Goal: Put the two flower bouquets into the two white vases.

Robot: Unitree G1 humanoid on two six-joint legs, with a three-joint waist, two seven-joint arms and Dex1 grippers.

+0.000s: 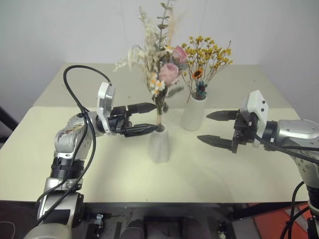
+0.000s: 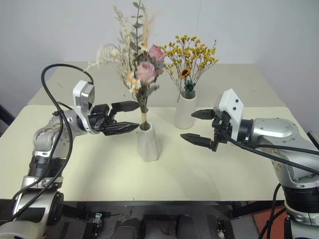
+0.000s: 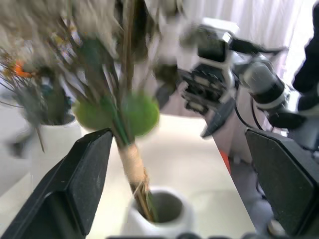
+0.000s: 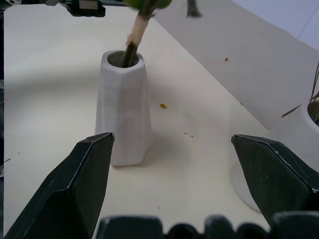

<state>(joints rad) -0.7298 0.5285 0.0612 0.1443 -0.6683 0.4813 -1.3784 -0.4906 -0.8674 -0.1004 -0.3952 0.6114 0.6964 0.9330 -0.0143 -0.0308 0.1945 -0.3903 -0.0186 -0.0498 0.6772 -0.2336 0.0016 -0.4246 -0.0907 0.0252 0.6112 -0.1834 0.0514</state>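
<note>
A wide, pale cream bench [image 1: 239, 174] carries everything here. The tall bouquet of pink roses, white daisies, cream sprigs and green leaves [image 1: 162, 69] stands with its bound stem in the narrow neck of the shorter, cone-shaped matte white vase [image 1: 159, 144] near the bench's middle. Just behind it, toward the robot's right, the bouquet of tiny yellow-orange blossoms with a small sunflower and a teal flower [image 1: 205, 59] sits in the taller, near-cylindrical white vase [image 1: 193, 113]. The left gripper [image 1: 144, 118] hovers beside the rose stem, its black fingers spread apart either side of it, not clamping. The right gripper [image 1: 214, 127] hangs off to the right, fingers wide apart and empty.
</note>
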